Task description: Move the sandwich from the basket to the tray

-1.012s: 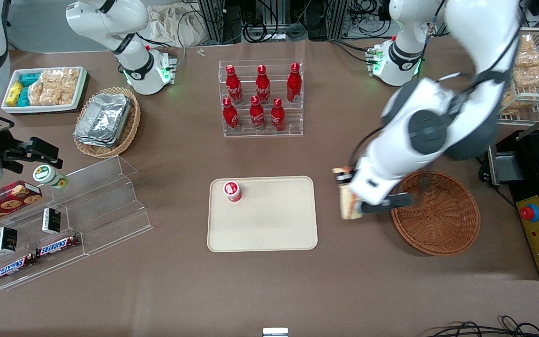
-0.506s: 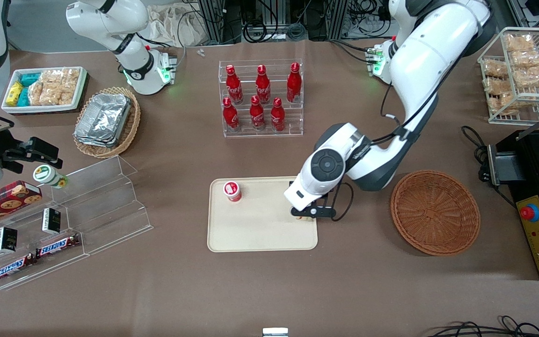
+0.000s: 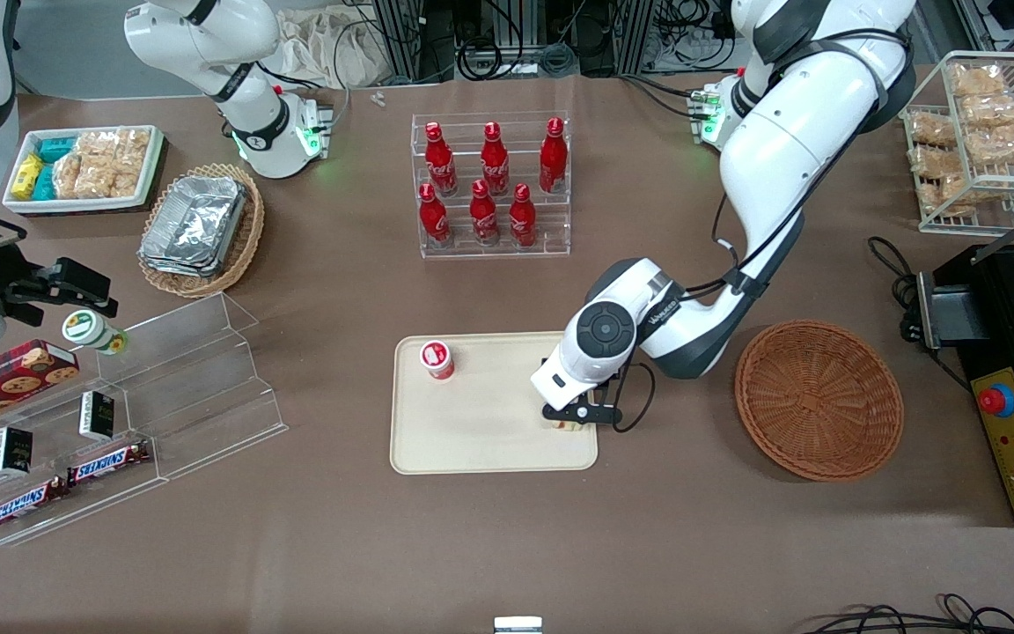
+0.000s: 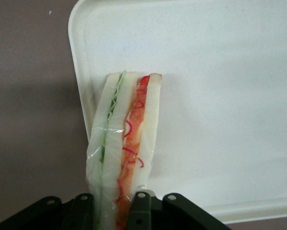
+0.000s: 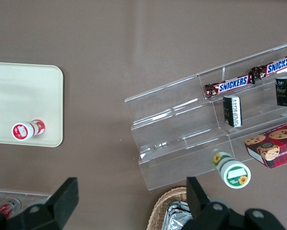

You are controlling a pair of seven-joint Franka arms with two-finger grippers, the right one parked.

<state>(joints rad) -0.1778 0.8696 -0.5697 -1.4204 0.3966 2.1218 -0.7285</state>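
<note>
We see a small red-and-white cup (image 3: 437, 359) standing on the cream tray (image 3: 489, 440), toward the parked arm's end from the gripper (image 3: 570, 419). The gripper hangs low over the tray's edge nearest the basket (image 3: 819, 399), its fingers (image 4: 141, 207) closed on the wrapped sandwich (image 4: 124, 143), which hangs just inside the low rounded rim. Smooth bare tray lies between cup and gripper. The round woven basket holds nothing.
</note>
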